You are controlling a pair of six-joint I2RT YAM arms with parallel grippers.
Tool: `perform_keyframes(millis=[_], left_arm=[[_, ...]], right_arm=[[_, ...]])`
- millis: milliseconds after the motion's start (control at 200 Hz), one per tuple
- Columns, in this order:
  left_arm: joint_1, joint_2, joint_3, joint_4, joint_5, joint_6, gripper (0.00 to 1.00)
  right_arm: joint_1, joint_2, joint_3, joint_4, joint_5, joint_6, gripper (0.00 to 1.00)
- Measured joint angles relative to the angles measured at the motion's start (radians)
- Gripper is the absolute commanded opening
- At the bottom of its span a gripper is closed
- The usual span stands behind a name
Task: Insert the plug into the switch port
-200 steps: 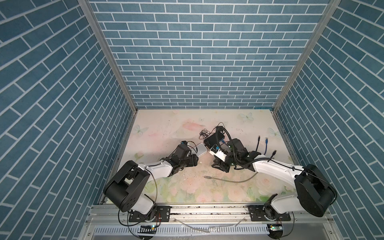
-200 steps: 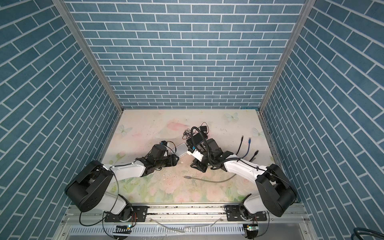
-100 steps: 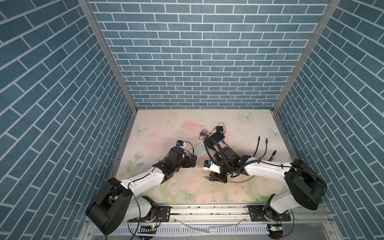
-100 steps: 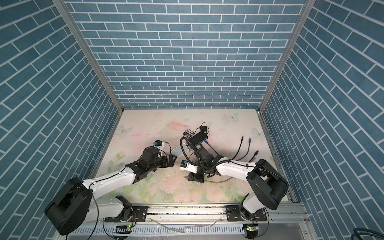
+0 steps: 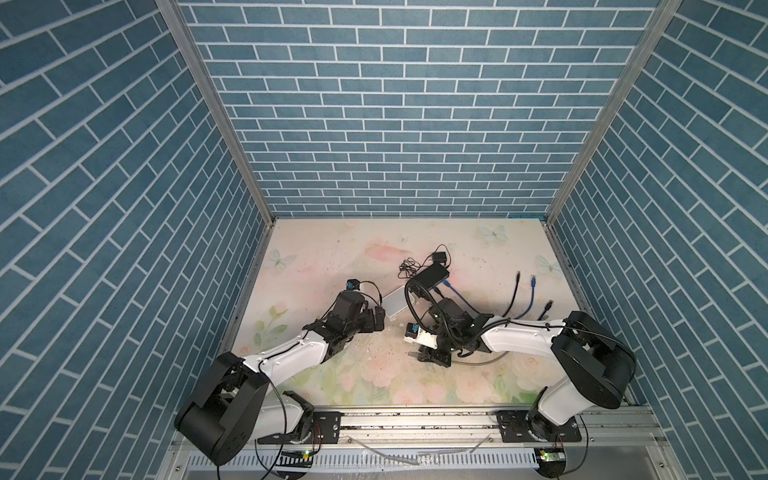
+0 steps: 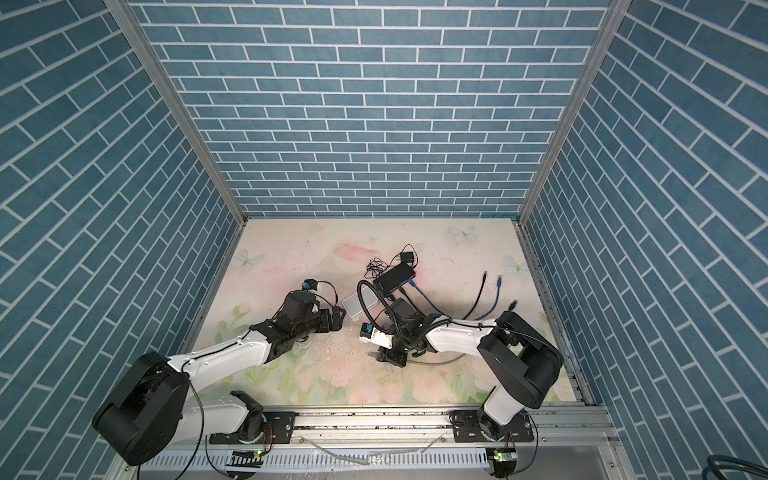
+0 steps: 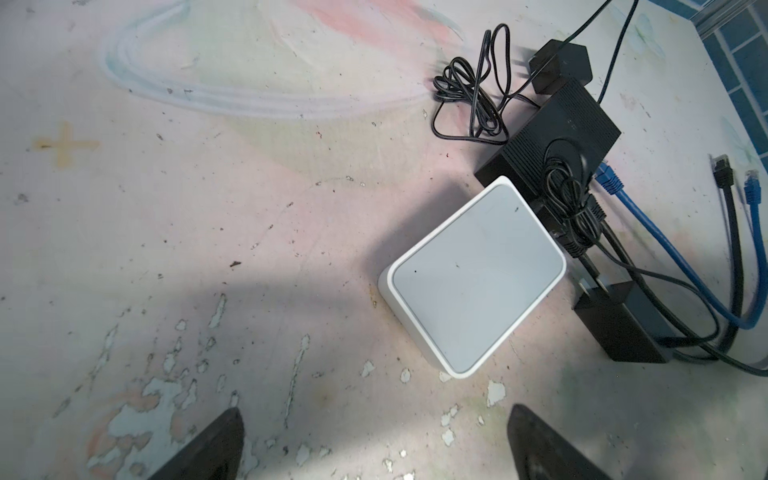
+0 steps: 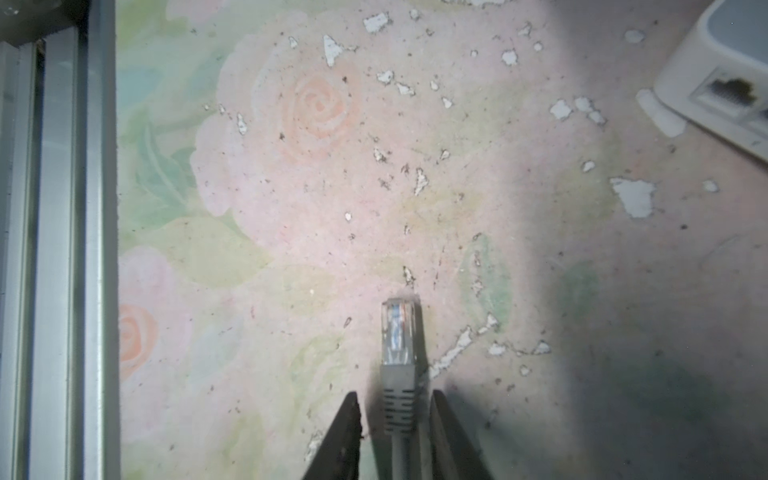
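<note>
The white switch lies flat mid-table; its top shows in the left wrist view, and one port shows in the right wrist view. A grey plug lies on the table, its grey cable trailing right. My right gripper is low over it. Its fingers straddle the plug's boot, with a narrow gap on each side. My left gripper is wide open and holds nothing, just short of the switch's near corner.
A black switch with a blue cable plugged in sits behind the white one. A black adapter and coiled black wire lie nearby. Loose black and blue cables lie at the right. An aluminium rail marks the front edge.
My right gripper has left the white switch, come forward and down to the grey plug, and narrowed its jaws around it. My left gripper has opened fully beside the switch.
</note>
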Motion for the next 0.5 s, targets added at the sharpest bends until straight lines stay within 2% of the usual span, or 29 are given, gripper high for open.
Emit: perform_keyframes(millis=[185,500], left_arm=[[0.0,-0.004,0.016,-0.021,-0.008,0.04,0.99],[0.0,-0.044,0.023,-0.042,-0.043,0.078,1.0]], right_arm=[[0.001,0.014,0.0,0.026,0.002,-0.002,0.29],[0.019,0.016,0.0,0.031,0.031,-0.027,0.21]])
